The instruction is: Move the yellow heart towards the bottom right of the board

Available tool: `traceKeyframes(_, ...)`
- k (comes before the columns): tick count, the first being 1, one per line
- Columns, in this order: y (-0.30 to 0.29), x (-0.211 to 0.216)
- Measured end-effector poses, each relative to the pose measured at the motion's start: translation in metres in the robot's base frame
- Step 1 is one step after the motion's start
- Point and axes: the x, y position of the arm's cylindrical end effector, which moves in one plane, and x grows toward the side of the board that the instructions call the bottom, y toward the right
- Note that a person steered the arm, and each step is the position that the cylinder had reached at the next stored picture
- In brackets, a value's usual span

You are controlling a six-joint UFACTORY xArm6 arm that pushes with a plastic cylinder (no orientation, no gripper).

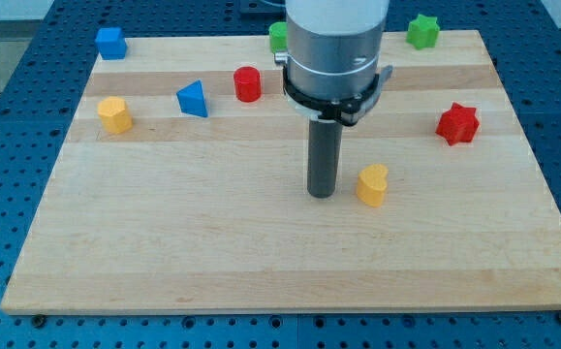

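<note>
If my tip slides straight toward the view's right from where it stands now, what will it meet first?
Most likely the yellow heart: it sits just to the right of my tip, apart by a small gap, at nearly the same depth. Nothing else lies between them.

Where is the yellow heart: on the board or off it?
On the board: the yellow heart rests flat on the wooden board, near its middle, just to the view's right of my tip.

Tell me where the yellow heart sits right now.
The yellow heart sits on the board slightly toward the view's right of centre, just right of my tip, with the red star up toward the view's right.
</note>
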Motion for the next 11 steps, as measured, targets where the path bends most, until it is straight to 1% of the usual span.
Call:
traceKeyframes(1,0.016,-0.006)
traceKeyframes(2,0.050,-0.007)
traceKeyframes(3,0.070,-0.005)
traceKeyframes(4,0.080,0.000)
traceKeyframes(8,0.091,0.049)
traceKeyframes(9,0.113,0.059)
traceKeyframes(11,0.166,0.064)
